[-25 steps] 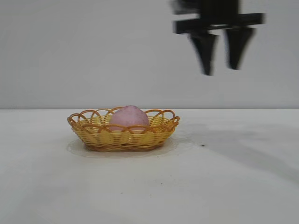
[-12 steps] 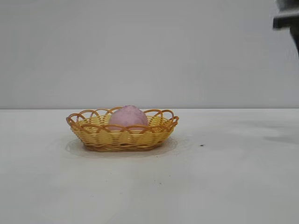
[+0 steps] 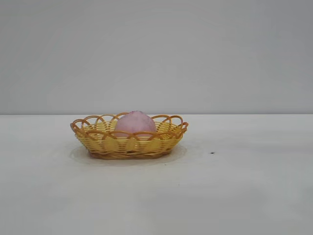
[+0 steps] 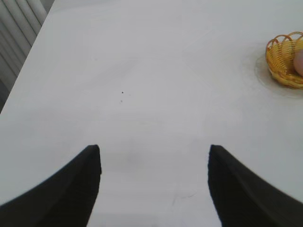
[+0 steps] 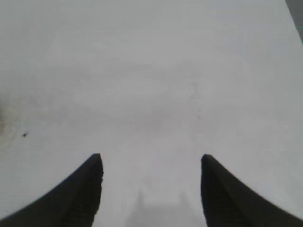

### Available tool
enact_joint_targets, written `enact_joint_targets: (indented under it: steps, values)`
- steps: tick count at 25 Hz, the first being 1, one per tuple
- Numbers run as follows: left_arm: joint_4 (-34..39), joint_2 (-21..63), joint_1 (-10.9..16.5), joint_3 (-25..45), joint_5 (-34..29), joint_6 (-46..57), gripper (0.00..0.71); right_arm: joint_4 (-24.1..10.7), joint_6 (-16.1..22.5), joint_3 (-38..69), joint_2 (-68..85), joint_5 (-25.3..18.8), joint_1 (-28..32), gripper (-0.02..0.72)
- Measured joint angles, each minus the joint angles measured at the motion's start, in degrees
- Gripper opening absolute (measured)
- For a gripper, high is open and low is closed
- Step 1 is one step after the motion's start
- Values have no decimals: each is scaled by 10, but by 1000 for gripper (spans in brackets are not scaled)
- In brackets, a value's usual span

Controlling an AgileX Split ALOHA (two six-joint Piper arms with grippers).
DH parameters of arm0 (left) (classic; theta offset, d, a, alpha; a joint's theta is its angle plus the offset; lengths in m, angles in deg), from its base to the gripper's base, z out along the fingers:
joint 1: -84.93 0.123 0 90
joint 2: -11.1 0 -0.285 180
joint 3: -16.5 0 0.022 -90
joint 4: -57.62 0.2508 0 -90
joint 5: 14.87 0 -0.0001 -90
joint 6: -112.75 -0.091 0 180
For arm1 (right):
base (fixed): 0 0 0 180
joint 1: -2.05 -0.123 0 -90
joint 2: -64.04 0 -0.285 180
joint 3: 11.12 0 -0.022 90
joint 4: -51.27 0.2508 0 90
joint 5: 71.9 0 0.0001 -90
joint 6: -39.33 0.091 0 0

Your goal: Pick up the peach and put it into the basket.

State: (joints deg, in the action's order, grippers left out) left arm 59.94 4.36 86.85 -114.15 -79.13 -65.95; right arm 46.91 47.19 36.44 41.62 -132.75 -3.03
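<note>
- Exterior view: peach (image 3: 135,122) sits inside the basket (image 3: 128,143) on the table (image 3: 234,186); no arm in sight. Task looks complete; nothing left but parking.
- Left wrist view: left gripper (image 4: 154,156) spread wide, empty, above bare table; basket well off to one side.
- Right wrist view: right gripper (image 5: 151,163) spread, empty; keep it clear of the basket.

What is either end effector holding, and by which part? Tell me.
Nothing. The left end effector and right end effector are both open over bare table; the peach sits in the basket.
</note>
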Motion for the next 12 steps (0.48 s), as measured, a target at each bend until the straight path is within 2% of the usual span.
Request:
enact_joint_targets:
  steps: [3,7,12]
  values:
    - [0,0,0,0,0,0,421,9,-19,9,64,-28,0,335]
    - [0,0,0,0,0,0,421,23,-39,10,86,-34,0,335]
    - [0,0,0,0,0,0,421,27,-42,12,91,-38,0,335]
